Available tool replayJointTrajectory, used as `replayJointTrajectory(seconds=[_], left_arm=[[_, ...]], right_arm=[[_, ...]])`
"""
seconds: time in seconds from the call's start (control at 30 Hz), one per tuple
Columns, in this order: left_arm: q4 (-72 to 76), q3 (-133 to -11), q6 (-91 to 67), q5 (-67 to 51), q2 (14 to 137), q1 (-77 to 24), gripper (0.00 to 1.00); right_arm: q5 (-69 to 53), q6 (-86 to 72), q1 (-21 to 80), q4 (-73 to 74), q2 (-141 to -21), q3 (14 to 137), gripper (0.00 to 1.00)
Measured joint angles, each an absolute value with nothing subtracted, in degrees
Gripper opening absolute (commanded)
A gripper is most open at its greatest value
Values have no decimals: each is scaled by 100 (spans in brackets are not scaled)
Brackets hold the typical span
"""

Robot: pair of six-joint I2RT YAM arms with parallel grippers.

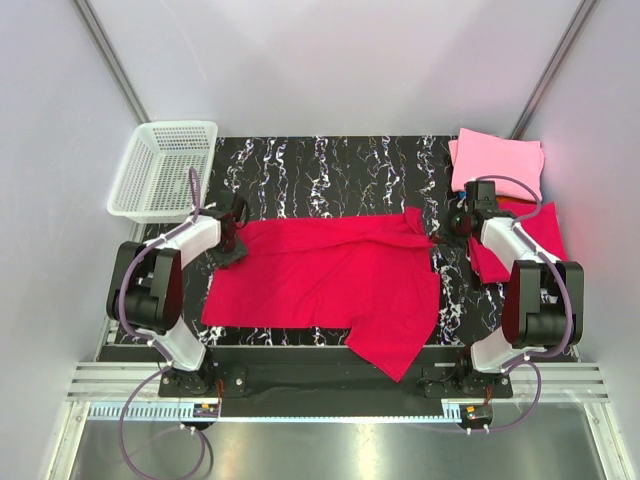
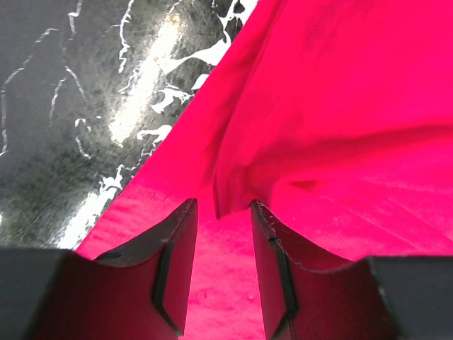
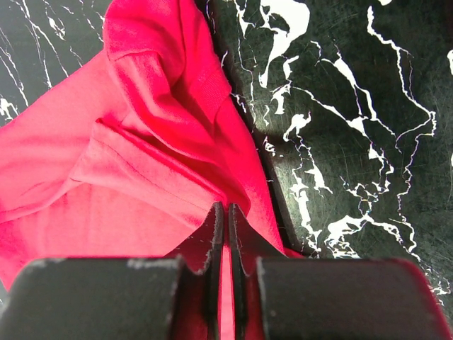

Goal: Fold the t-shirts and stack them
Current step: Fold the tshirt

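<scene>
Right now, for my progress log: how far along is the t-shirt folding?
Done: a folded pink t-shirt and a folded red t-shirt lie on the right. In hand: the spread red t-shirt, with the right tool shut on its edge and the left tool open at the other. Left: folding and stacking it.

L hand (image 2: 223, 205) parted, R hand (image 3: 226, 207) clamped

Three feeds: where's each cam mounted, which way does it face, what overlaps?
Top external: above and behind the arms, looking down on the table; left arm and right arm show.
Left wrist: on the left arm, facing along the open left gripper at the red shirt's edge.
Right wrist: on the right arm, facing down past the right gripper, shut on the red shirt's bunched corner.
Shared: red shirt and table, in all three.
</scene>
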State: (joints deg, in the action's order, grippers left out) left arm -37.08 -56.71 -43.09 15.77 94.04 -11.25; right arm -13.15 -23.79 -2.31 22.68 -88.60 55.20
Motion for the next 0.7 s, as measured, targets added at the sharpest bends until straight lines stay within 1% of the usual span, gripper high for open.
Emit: replayJointTrajectory(seconds=[0.1, 0.17, 0.23, 0.53, 0.6, 0.7], left_arm=[[-3651, -5675, -4309, 1575, 9568, -1125, 40], [-3642, -5701, -4307, 1579, 9647, -1125, 38], [-3607, -5747, -4303, 1581, 9684, -1125, 32], [-3581, -5948, -4206, 1610, 9863, -1133, 15], [-3583, -5951, -4204, 1616, 9863, -1135, 9], [-3592, -5951, -4187, 1636, 9861, -1135, 3]], right_arm=[[-1315, -2362, -231, 2290, -8862, 5557, 6], [-1315, -2355, -231, 2296, -8864, 5583, 6], [-1315, -2340, -231, 2300, -8875, 5603, 6], [-1326, -2329, -231, 2307, -8923, 5605, 5], [-1332, -2329, -231, 2309, -8927, 5605, 4], [-1352, -2327, -231, 2309, -8927, 5605, 4]])
